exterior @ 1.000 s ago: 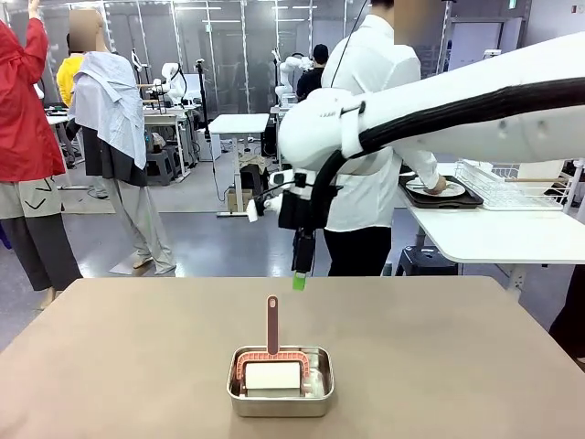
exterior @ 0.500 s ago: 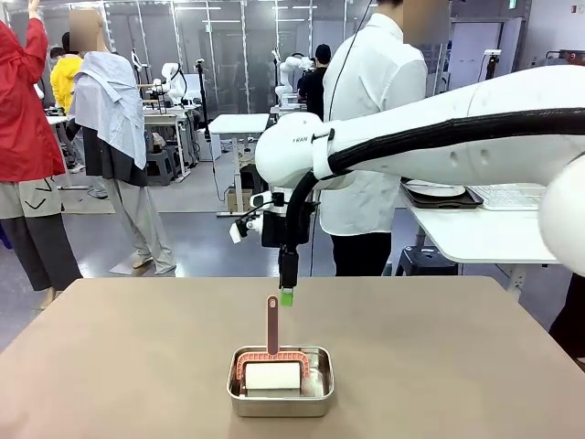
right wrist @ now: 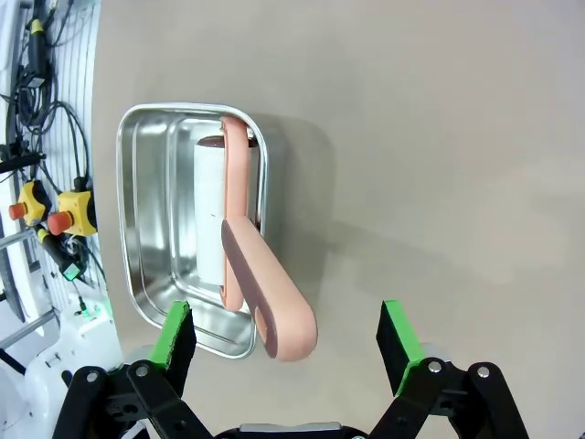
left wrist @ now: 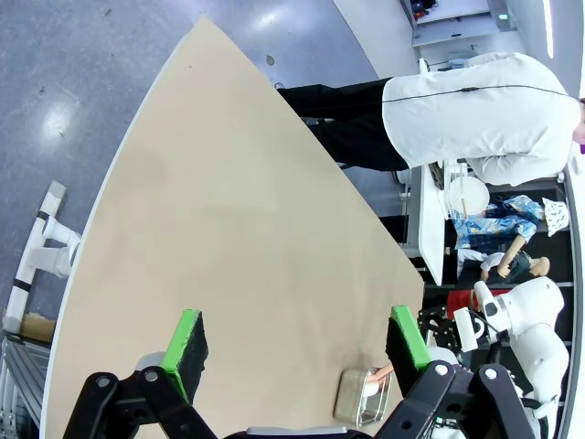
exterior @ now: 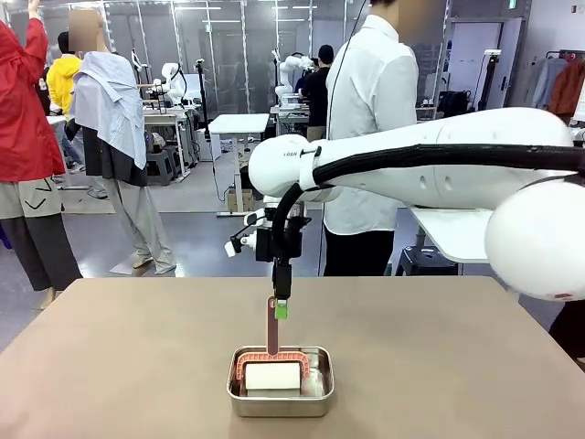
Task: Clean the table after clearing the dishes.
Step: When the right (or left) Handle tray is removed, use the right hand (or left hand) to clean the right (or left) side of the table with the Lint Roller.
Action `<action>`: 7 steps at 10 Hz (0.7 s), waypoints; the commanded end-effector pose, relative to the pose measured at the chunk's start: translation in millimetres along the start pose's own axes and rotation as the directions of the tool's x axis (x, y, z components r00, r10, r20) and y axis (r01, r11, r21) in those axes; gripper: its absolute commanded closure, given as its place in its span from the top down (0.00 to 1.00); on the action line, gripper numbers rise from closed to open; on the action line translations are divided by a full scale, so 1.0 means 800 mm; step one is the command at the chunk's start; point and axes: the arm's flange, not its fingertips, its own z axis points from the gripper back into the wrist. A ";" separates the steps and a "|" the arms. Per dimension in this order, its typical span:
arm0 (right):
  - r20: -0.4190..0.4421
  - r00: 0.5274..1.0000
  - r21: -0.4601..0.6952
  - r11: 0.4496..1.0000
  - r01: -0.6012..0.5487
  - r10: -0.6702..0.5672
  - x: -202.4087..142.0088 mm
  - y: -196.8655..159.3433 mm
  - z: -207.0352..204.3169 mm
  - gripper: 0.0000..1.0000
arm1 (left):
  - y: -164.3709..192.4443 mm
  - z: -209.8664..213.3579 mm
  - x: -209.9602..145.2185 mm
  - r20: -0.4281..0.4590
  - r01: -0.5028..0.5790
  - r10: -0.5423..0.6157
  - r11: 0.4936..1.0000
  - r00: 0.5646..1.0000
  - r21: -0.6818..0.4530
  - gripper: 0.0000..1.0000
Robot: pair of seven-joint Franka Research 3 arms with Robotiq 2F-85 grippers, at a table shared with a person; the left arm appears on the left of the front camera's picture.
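The brown surface is nearly bare. A steel pan stands on it in the middle, close to the near edge. A lint roller with a white roll and a dusty-pink frame lies in the pan, and its handle stands upright out of it.

The right tool points down at the top of this handle. In the right wrist view its 2 green-padded fingers are spread wide, and the handle's rounded end is between them. Neither pad touches it.

The left tool hangs above the surface, also spread wide, with nothing between its fingers.

At the far side a person in a white shirt stands turned to the white side table on the right. A round white plate lies on that table.
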 end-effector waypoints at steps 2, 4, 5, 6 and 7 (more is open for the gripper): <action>-0.026 1.000 0.059 0.998 0.016 -0.015 0.022 -0.015 0.002 1.00 | -0.002 0.003 0.001 0.009 -0.007 0.007 1.000 1.000 -0.008 1.00; -0.023 0.999 0.073 0.997 0.027 -0.026 0.025 -0.018 -0.006 1.00 | -0.002 0.003 0.001 0.009 -0.007 0.007 1.000 1.000 -0.008 1.00; -0.016 0.999 0.070 0.997 0.032 -0.031 0.026 -0.019 -0.007 1.00 | -0.002 0.003 0.001 0.009 -0.007 0.007 1.000 1.000 -0.008 1.00; -0.018 0.999 0.079 0.996 0.037 -0.036 0.029 -0.019 -0.010 1.00 | -0.002 0.003 0.001 0.009 -0.007 0.007 1.000 1.000 -0.008 1.00; -0.036 0.998 0.089 0.995 0.050 -0.047 0.030 -0.019 -0.012 1.00 | -0.002 0.003 0.001 0.009 -0.007 0.007 1.000 1.000 -0.008 1.00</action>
